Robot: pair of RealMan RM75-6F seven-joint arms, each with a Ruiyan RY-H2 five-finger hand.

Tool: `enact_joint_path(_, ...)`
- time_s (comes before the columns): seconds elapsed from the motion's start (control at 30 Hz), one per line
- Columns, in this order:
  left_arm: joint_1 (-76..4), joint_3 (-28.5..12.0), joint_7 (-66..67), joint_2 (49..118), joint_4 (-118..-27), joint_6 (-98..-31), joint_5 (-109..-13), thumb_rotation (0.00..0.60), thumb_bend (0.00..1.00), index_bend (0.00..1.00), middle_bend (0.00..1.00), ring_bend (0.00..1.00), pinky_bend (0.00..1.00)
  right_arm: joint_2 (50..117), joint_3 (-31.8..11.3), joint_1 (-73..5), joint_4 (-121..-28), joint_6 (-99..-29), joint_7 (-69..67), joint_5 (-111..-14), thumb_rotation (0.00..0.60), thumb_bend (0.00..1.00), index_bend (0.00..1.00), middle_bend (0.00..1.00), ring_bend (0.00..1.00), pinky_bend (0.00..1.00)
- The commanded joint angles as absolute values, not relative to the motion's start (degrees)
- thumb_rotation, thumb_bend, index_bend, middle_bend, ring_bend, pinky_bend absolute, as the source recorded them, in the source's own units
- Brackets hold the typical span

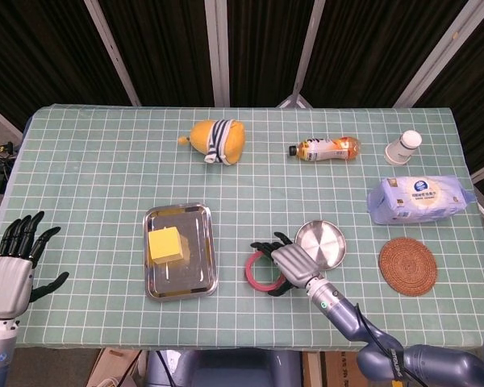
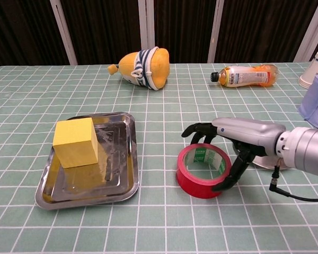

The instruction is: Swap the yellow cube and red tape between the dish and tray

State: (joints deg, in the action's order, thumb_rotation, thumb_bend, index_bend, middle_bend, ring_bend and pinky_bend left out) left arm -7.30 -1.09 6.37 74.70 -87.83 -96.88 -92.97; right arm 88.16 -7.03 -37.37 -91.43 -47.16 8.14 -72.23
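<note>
Apparently green-labelled red tape point(image 2: 203, 170), print unreadable.

Right hand point(image 2: 234, 138) over red tape point(image 2: 203, 170), thumb touching its outer side, yellow cube point(image 2: 76, 142) in tray point(image 2: 124, 179)

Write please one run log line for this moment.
right hand: over red tape, thumb at its side, not lifted | left hand: open, idle | yellow cube: in tray | dish: empty

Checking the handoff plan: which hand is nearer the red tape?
Right. The right hand arches over the red tape, touching it; the left hand waits beyond the tray.
</note>
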Motion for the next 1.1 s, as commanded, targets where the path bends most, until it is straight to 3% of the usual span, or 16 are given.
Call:
enact_joint_path(0.03,-7.2,-1.2,6.2,74.8,-87.8,-96.9,-93.1,0.6,0.12,0.22,0.0,0.0,0.06,88.4,-6.9,-37.4,-91.2,-47.7,8.1,-72.2,0.6,0.03,0.18,0.28,0.36,0.08)
enact_joint_path(0.27,-6.9,-1.8,5.8,74.9,-87.6,-97.0,-93.2,0.6,0.13,0.22,0.0,0.0,0.06,87.2,-7.2,-36.9,-91.9,-49.9,7.2,-73.1,0.6,0.06,0.2,0.29,0.39,0.09)
enact_joint_path(0.73,-6.7,-2.1,6.1,75.2,-87.5,-96.1,-93.7,0.6,0.13,0.23,0.0,0.0,0.06,76.2,-9.4,-34.8,-92.7,-52.5,1.3,-72.0,0.6,0.05,0.2,0.29,0.39,0.09)
enact_joint_path(1.1,-6.5,-2.5,6.9,75.7,-87.3,-96.2,-94.0,0.6,0.13,0.23,0.0,0.0,0.06,75.8,-8.2,-34.8,-87.1,-50.0,-3.7,-72.6,0.6,0.05,0.2,0.29,0.39,0.09)
